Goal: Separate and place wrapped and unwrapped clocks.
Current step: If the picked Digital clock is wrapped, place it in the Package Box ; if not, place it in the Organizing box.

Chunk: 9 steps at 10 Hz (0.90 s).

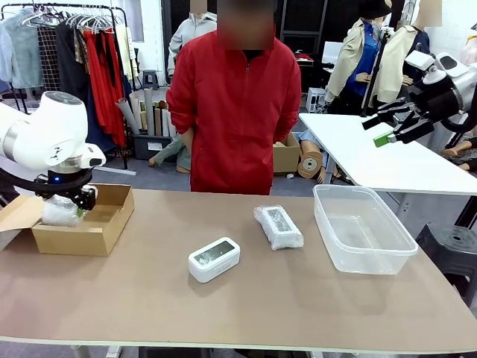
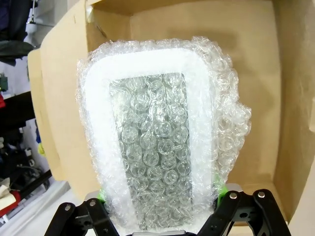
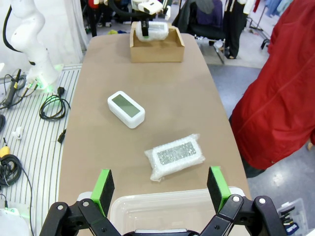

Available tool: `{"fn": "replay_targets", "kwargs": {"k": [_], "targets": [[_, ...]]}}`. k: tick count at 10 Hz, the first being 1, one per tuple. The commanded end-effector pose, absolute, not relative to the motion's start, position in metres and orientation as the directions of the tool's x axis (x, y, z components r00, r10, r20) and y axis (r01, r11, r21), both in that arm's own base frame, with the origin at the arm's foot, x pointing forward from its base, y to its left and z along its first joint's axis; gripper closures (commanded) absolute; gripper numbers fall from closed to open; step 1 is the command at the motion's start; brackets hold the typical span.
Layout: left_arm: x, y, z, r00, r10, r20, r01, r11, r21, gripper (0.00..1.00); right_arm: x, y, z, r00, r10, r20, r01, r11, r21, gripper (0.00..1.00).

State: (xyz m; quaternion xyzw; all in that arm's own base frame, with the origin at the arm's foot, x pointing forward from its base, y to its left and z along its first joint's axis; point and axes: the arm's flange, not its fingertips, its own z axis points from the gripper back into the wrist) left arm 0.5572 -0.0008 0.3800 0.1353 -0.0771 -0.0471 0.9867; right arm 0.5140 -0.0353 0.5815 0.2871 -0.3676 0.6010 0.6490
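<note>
One wrapped clock [image 2: 157,132] in left gripper [image 2: 160,192], at the cardboard box [image 1: 82,237]

readable text: none | labels: none | white clock [image 1: 214,259] screen: no digits legible

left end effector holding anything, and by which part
The left end effector grips a bubble-wrapped clock near one short end, clamped across its two long edges.
</note>
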Motion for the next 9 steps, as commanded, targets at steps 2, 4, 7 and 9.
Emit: {"fn": "replay_targets", "kwargs": {"k": [2, 4, 7, 9], "targets": [[0.567, -0.012, 0.382, 0.981, -0.114, 0.158, 0.073, 0.967, 0.243, 1.00, 0.513, -0.034, 0.583, 0.003, 0.567, 0.824, -0.991, 0.110, -0.073, 0.00], [0.570, -0.018, 0.380, 0.979, -0.127, 0.161, 0.085, 0.966, 0.244, 1.00, 0.513, -0.034, 0.583, 0.003, 0.567, 0.824, -0.991, 0.110, -0.073, 0.00], [0.570, -0.020, 0.381, 0.979, -0.122, 0.164, 0.075, 0.961, 0.265, 1.00, 0.513, -0.034, 0.583, 0.003, 0.567, 0.824, -0.991, 0.110, -0.073, 0.00], [0.570, -0.020, 0.380, 0.981, -0.107, 0.164, 0.058, 0.959, 0.278, 1.00, 0.513, -0.034, 0.583, 0.003, 0.567, 0.824, -0.991, 0.110, -0.073, 0.00]]}}
